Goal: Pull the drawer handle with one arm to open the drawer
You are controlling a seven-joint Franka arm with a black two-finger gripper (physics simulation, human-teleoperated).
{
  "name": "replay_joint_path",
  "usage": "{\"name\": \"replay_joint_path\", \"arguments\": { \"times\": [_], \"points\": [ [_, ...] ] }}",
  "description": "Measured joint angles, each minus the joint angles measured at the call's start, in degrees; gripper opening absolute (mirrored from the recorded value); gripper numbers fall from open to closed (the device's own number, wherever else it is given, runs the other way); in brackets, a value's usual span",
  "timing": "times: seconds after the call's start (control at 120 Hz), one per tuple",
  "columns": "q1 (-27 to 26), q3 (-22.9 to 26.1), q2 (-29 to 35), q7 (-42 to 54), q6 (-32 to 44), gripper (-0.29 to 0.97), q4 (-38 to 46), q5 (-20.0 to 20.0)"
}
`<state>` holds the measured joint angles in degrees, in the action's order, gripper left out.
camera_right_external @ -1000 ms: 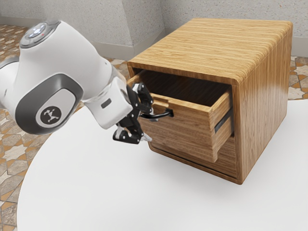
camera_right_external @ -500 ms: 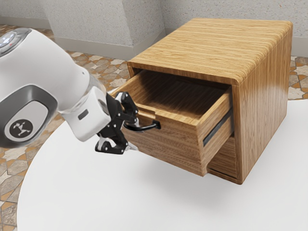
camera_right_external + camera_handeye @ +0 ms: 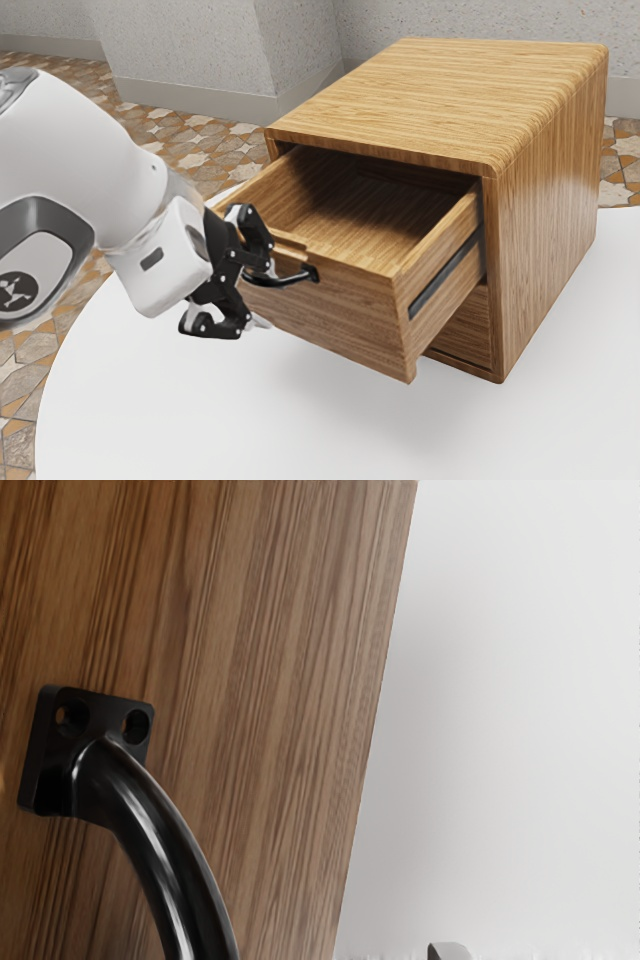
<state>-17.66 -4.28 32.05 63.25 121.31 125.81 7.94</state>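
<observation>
A wooden cabinet (image 3: 450,100) stands on the white round table (image 3: 300,420). Its top drawer (image 3: 345,305) is pulled well out, and the inside looks empty. A black curved handle (image 3: 292,278) sits on the drawer front. My black gripper (image 3: 258,277) is at that handle, open around it, one finger above the bar and one below. In the wrist view the handle (image 3: 150,830) arcs from its screwed mounting plate (image 3: 90,720) across the wood-grain drawer front (image 3: 250,630), close under my hand.
White tabletop (image 3: 520,730) lies in front of and beside the cabinet. The cabinet's lower panel (image 3: 465,335) stays flush behind the open drawer. Patterned floor tiles (image 3: 190,140) and a grey wall lie beyond the table's edge.
My hand has moved toward the exterior view's lower left with the handle in it. The drawer has slid further out of the cabinet with it.
</observation>
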Motion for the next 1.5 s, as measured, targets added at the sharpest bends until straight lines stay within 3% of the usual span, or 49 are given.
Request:
{"name": "replay_joint_path", "arguments": {
  "times": [0.125,0.575,0.708,1.008,1.142,1.317,1.5],
  "points": [
    [0.47,0.62,1.2,-0.17,-0.44,0.21,0.43,-0.01],
    [0.72,1.28,1.8,-0.63,-1.3,0.28,1.21,-0.02],
    [0.72,1.29,1.78,-0.68,-1.36,0.43,1.17,-0.03],
    [0.84,2.47,3.51,-0.71,-3.41,0.61,-2.72,0.24],
    [2.49,9.72,3.52,-7.96,-14.69,0.65,-14.78,0.91],
    [3.86,10.88,2.02,-24.55,-31.97,0.67,-19.99,6.45],
    [4.51,10.0,-5.88,-36.95,-40.39,0.68,-26.47,7.87]
  ]
}}
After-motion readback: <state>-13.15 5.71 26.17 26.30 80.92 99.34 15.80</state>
